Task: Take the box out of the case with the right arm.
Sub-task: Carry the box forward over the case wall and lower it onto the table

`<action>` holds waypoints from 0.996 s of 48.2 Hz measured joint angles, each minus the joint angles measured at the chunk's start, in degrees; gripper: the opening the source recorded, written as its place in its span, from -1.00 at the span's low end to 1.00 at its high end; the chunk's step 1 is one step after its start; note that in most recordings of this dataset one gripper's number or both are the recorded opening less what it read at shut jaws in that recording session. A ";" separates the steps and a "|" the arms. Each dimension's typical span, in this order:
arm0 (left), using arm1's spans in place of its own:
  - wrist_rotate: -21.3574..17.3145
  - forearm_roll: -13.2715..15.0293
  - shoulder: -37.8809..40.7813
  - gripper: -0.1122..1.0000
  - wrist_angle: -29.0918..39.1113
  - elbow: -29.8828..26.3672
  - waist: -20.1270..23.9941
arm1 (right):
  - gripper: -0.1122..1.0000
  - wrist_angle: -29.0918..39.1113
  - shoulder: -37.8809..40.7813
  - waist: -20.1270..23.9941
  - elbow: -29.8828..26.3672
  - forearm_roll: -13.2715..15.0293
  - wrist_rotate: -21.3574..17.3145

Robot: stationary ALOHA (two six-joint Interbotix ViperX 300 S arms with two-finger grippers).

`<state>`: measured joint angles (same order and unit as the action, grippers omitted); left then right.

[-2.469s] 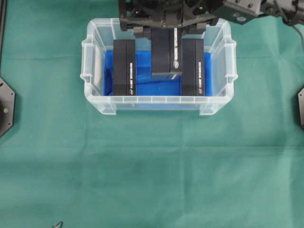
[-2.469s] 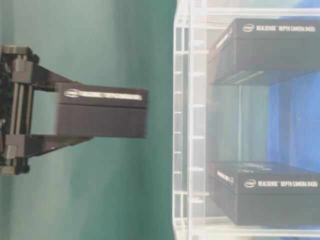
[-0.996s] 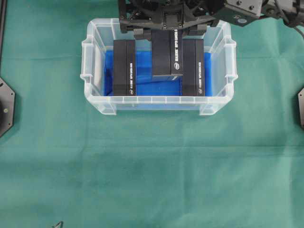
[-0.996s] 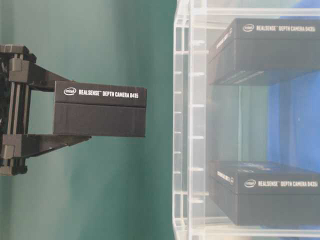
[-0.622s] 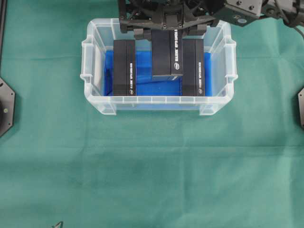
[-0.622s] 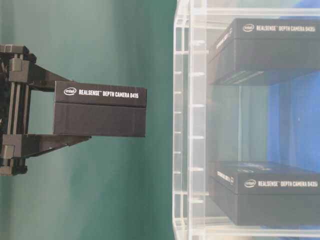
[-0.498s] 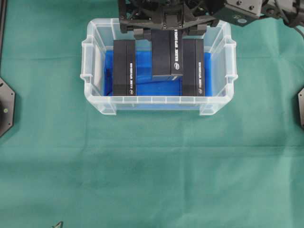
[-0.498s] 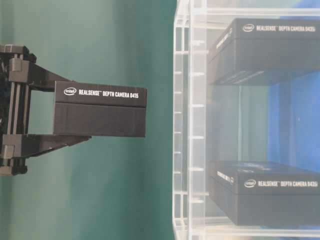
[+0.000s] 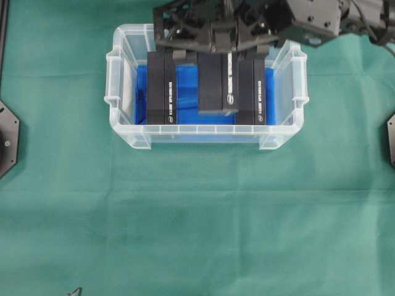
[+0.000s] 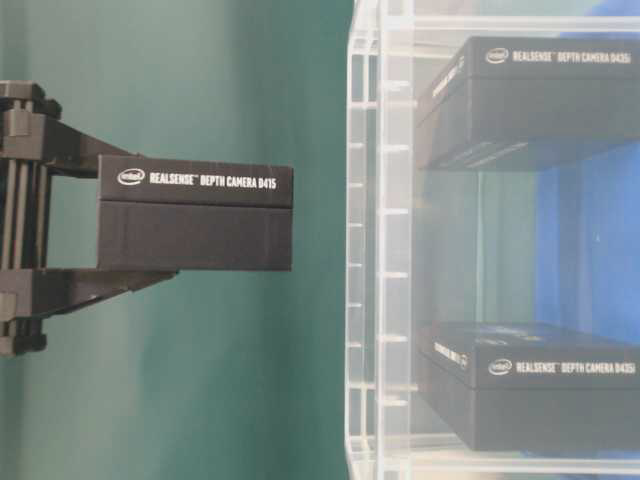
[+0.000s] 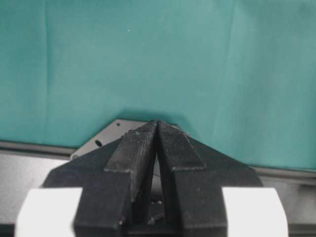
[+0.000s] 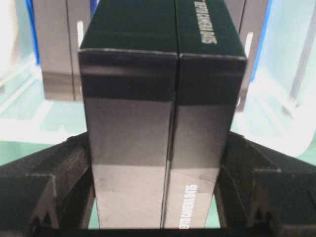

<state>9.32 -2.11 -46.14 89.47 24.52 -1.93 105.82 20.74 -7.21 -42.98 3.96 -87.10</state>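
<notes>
The case [image 9: 284, 132] is a clear plastic bin with a blue sheet [image 9: 186, 92] on its bottom, at the back middle of the green cloth. My right gripper [image 9: 220, 54], all black, is shut on a black RealSense box [image 9: 217, 83] and holds it lifted above the case. In the table-level view the held box [image 10: 195, 215] hangs clear of the case's rim [image 10: 365, 250], between the gripper's fingers [image 10: 70, 150]. The right wrist view shows the box [image 12: 158, 113] clamped between both fingers [image 12: 64, 168]. My left gripper [image 11: 157, 127] is shut and empty above the cloth.
Two more black boxes stand in the case, one at the left [image 9: 162, 86] and one at the right [image 9: 258, 86]. Black arm bases sit at the left edge [image 9: 7, 139] and the right edge [image 9: 390, 140]. Green cloth covers the table.
My right gripper with the box has shifted toward the front of the case in the overhead view. The box looks slightly larger in the table-level view. The left gripper has not moved.
</notes>
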 measured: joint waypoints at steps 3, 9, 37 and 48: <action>0.00 0.00 0.00 -0.80 0.09 0.00 0.00 | 0.38 0.09 0.00 1.05 0.00 0.26 -1.23; 0.00 -0.09 0.00 -0.80 0.09 0.00 0.00 | 0.38 0.18 0.00 4.39 0.00 1.32 -4.13; 0.00 0.00 0.00 -0.80 0.79 0.00 0.00 | 0.38 2.02 0.00 19.78 0.00 1.76 -16.79; 0.00 0.00 -0.18 -0.80 1.23 0.00 0.00 | 0.38 2.02 0.00 22.15 0.00 1.85 -18.72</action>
<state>9.32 -2.11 -46.32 90.70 24.52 -1.93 107.84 20.74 14.94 -42.98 5.80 -105.82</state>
